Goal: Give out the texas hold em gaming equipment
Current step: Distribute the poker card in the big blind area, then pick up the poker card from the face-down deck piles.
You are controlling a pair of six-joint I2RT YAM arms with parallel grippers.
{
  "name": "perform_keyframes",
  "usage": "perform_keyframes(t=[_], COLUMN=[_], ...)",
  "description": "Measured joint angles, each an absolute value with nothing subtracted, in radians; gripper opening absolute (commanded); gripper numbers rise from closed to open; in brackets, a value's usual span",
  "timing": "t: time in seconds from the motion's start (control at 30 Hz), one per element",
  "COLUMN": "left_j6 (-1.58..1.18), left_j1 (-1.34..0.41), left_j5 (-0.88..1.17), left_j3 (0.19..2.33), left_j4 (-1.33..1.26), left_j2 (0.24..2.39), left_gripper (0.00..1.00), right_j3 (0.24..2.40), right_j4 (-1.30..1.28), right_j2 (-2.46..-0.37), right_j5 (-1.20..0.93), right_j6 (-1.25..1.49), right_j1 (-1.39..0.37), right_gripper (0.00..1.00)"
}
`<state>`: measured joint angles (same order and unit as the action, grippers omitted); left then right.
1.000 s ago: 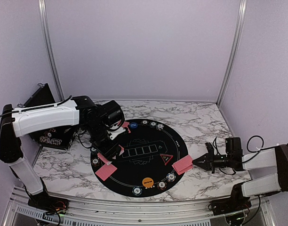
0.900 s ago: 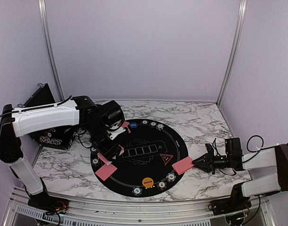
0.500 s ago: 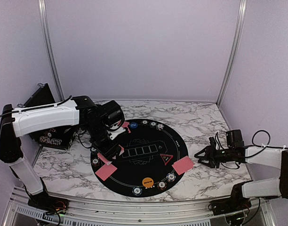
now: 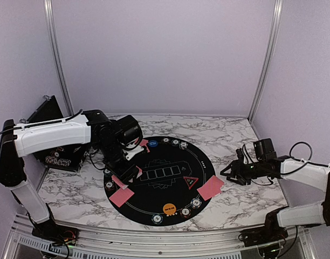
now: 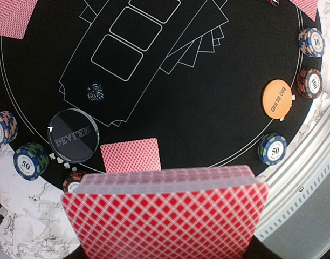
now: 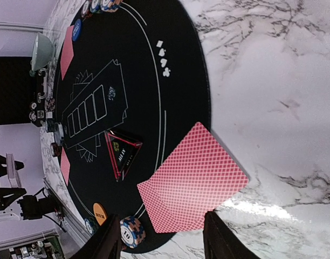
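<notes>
Left end effector [image 4: 123, 174] pinches deck [image 5: 167, 216] over mat [image 6: 170, 70], unmoved. Right end effector [image 4: 228, 174] has just let go; spread, backed off. Card [image 6: 192, 181] lies flat across mat rim and tabletop [image 6: 262, 81]. Right seat looks dealt.

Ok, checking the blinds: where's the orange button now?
In the top view, the orange button lies on the black mat near its front edge, with a striped chip just to its right.

Even, soft light is cast from above with faint shadows, a white glare is seen on the marble table [image 6: 262, 209], and the near card deck [image 5: 170, 226] is blurred.
</notes>
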<state>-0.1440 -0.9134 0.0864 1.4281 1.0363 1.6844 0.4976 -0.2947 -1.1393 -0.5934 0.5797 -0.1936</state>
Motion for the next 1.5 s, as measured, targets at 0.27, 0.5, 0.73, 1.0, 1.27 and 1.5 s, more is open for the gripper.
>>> perform_keyframes(t=[0.27, 0.5, 0.73, 1.0, 1.27, 1.5], left_j6=[-0.141, -0.141, -0.141, -0.141, -0.141, -0.141], left_j1=[-0.913, -0.913, -0.913, -0.913, -0.913, -0.913], left_j5=[0.086, 0.086, 0.087, 0.089, 0.090, 0.096], left_j3=[1.428, 1.428, 1.428, 1.428, 1.428, 1.428], left_j4=[1.036, 1.036, 1.036, 1.037, 1.036, 1.037], left_j2=[1.684, 1.684, 1.684, 1.684, 1.684, 1.684], left_gripper=[0.58, 0.58, 0.58, 0.58, 0.58, 0.58], right_j3=[0.615, 0.666, 0.741, 0.868, 0.994, 1.038], right_j4=[-0.251, -0.198, -0.016, 0.197, 0.318, 0.394], right_j2=[-1.210, -1.279, -1.430, -1.637, -1.779, -1.849], right_j5=[-0.583, -0.589, -0.668, -0.749, -0.808, -0.852], right_j6=[0.610, 0.649, 0.759, 0.888, 0.972, 1.031], right_j1=[-0.287, -0.380, -0.542, -0.678, -0.759, -0.797], right_gripper=[0.52, 0.55, 0.62, 0.66, 0.68, 0.69])
